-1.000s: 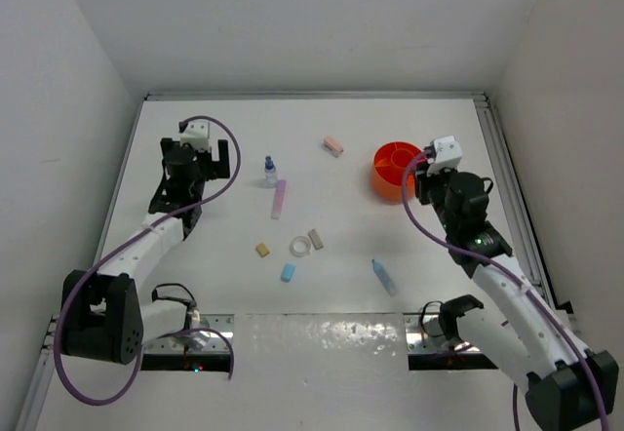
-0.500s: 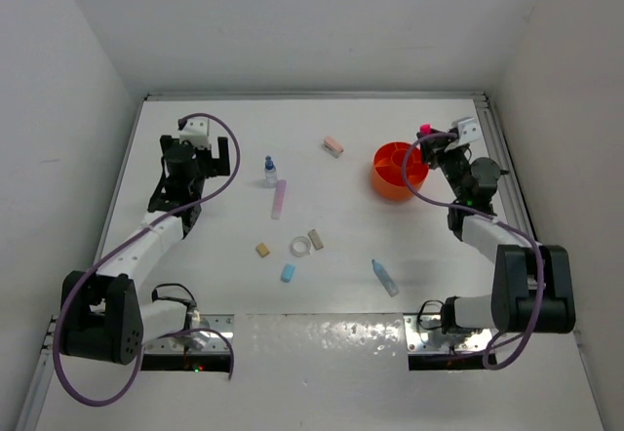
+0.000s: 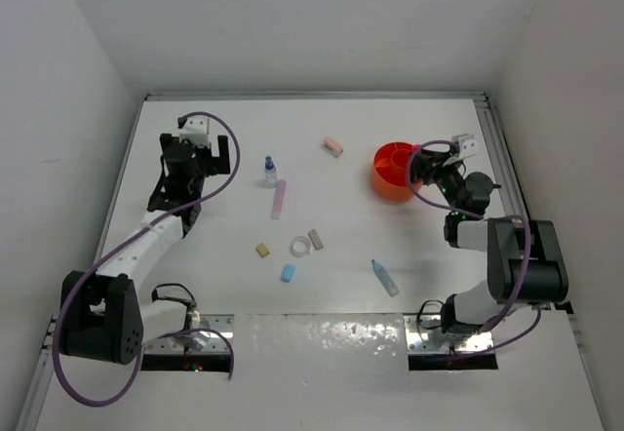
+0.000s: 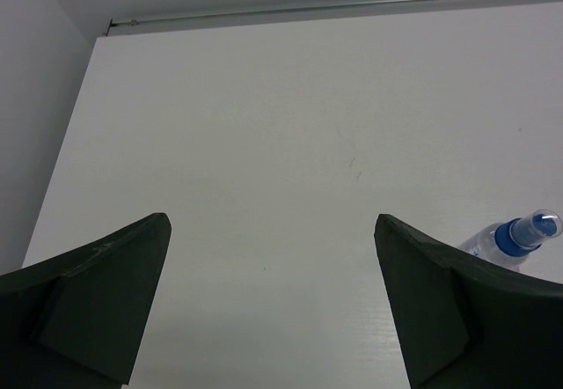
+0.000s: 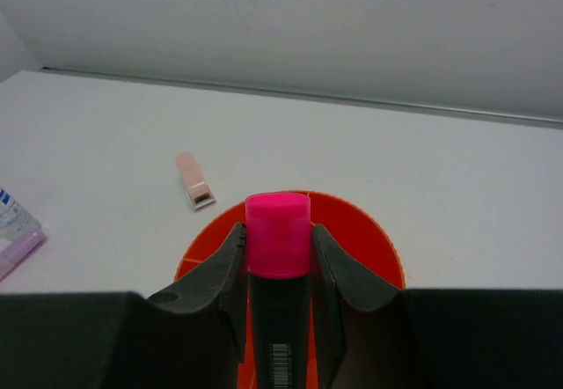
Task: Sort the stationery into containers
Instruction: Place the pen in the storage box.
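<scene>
Right hand grips pink marker upright over orange tub

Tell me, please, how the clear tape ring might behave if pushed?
The tape ring lies flat, so it would probably slide rather than roll. It looks small and hollow, so likely light and easily nudged.

open pincer, blue-capped bottle, table

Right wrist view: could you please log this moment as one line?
right fingers: shut on pink marker | marker: at orange tub rim, unreleased | left fingers: open, empty
</scene>
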Controlling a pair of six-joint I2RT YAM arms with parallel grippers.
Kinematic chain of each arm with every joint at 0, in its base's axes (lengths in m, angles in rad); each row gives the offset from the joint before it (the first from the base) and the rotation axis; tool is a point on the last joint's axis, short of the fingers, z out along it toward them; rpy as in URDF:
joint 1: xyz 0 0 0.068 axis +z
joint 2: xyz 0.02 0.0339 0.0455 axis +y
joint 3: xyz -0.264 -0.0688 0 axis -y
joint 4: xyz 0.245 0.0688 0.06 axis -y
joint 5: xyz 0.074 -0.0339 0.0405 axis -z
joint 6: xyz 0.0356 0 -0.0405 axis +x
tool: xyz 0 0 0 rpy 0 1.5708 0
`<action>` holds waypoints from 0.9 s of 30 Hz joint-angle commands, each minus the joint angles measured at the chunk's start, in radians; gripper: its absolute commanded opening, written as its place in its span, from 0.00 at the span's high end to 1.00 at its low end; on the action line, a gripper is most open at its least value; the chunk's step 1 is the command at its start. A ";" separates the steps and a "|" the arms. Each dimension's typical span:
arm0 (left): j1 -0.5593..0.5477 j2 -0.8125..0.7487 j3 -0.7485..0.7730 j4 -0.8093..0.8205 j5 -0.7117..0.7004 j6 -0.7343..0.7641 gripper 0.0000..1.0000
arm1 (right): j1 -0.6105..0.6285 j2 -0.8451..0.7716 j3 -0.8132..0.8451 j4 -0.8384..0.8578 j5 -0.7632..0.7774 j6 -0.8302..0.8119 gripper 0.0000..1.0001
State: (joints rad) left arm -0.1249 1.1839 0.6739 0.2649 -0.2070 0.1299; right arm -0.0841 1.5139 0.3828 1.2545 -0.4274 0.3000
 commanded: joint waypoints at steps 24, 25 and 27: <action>-0.009 0.008 0.044 0.040 -0.003 0.017 0.00 | -0.019 0.075 -0.010 0.296 0.012 0.036 0.42; -0.007 0.010 0.044 0.040 0.000 0.017 0.00 | -0.020 0.069 -0.013 0.290 0.013 0.036 0.37; -0.009 0.011 0.046 0.045 0.026 0.028 0.00 | -0.019 0.043 -0.024 0.284 0.013 0.039 0.27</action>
State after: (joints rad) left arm -0.1249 1.1961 0.6865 0.2661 -0.2043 0.1379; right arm -0.0978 1.6142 0.3683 1.2816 -0.4160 0.3264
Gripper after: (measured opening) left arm 0.996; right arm 0.694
